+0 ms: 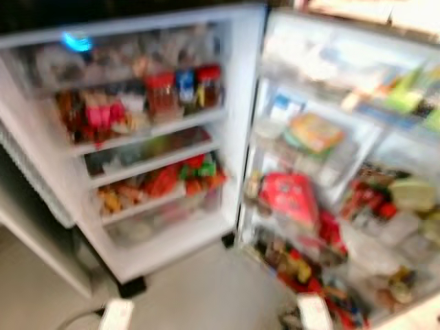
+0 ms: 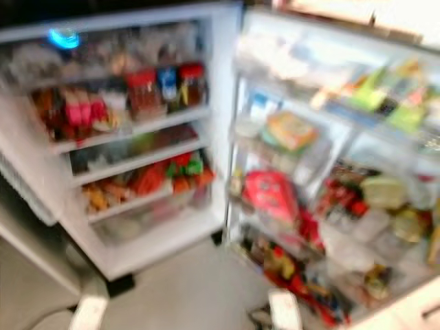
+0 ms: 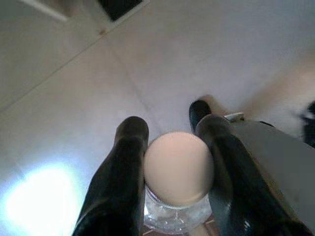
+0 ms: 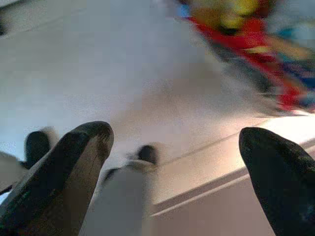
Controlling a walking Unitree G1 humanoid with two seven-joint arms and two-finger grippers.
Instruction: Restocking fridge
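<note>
Glass jar [image 3: 177, 196] in left end effector [image 3: 170, 142]; right end effector [image 4: 172, 142] wide; seemingly crowded fridge [image 1: 234, 137].

Both eye views are smeared by motion blur; labels and edges in the fridge [image 1: 234, 137] cannot be read. The interior is brightly lit, with whites washed out on the right-hand door shelves [image 1: 357, 89]. A blue-cyan glow [image 1: 77, 42] is seen at far upper left. A dark band runs along the top edge.

Left wrist view: sharper, but the jar lid [image 3: 178, 167] is soft-focused; a blown-out glare patch [image 3: 42, 199] lies on the floor [image 3: 197, 49].

Right wrist view: blurred, colours streaked.
</note>
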